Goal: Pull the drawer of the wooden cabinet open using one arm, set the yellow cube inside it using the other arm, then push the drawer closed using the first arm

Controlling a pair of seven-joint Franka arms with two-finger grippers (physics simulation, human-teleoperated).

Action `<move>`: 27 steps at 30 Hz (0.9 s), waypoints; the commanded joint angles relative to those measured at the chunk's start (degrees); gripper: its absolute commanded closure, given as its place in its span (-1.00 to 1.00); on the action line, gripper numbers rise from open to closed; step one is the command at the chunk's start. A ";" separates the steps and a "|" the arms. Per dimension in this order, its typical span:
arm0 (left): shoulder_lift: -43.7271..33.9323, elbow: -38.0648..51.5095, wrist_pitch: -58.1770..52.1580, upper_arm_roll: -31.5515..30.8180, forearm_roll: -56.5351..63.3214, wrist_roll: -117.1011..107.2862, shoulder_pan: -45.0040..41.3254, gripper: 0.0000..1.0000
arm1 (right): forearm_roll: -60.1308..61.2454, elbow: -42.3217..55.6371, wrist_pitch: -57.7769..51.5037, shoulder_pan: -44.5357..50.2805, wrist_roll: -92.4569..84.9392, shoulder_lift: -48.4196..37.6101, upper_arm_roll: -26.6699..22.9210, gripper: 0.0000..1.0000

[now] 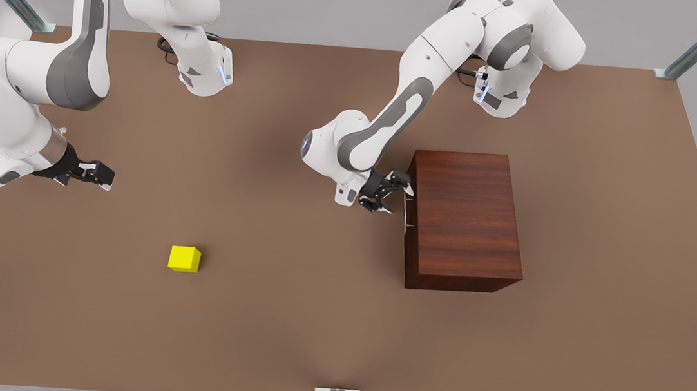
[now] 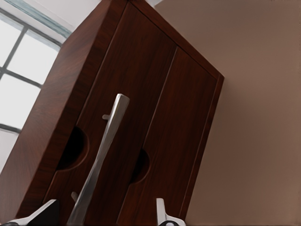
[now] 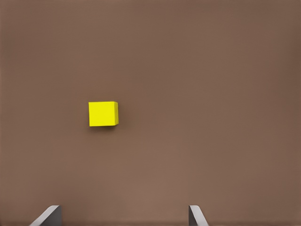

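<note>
1. A boxy cabinet of dark reddish-brown wood [image 1: 466,217] with visible grain and a plain flat top stands on the flat brown counter [image 1: 284,318], toward the front view's right.
2. Its drawer [image 2: 141,141], a panel of the same dark wood, sits flush in the cabinet face that points to the front view's left, so it is closed. A thin silver bar handle [image 2: 101,160] stands off that panel.
3. The left gripper [image 1: 389,194] is on the arm at the front view's middle, right at the cabinet's handle side. Its jaws are spread apart, and the left wrist view shows the silver bar lying between the two fingertips [image 2: 162,214] without either one clearly touching it.
4. The small bright yellow cube [image 1: 185,258] rests on the bare counter toward the front view's left, well apart from the cabinet and touching nothing else.
5. The right gripper [image 1: 95,174] is on the arm at the front view's left, hanging above the counter, away from the cube and empty. Its jaws are parted, and in the right wrist view the cube [image 3: 103,114] lies on the counter beyond the fingertips [image 3: 47,216].
</note>
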 commanded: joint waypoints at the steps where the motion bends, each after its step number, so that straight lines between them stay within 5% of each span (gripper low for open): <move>1: -0.04 0.72 3.75 -0.01 -2.91 -7.53 0.10 -1.00 | 0.04 0.03 -0.05 0.00 -0.15 -0.05 -0.02 -1.00; 27: 1.63 11.44 16.32 0.17 -11.96 -8.23 1.24 -1.00 | 0.04 0.03 -0.05 0.00 0.03 0.03 -0.02 -1.00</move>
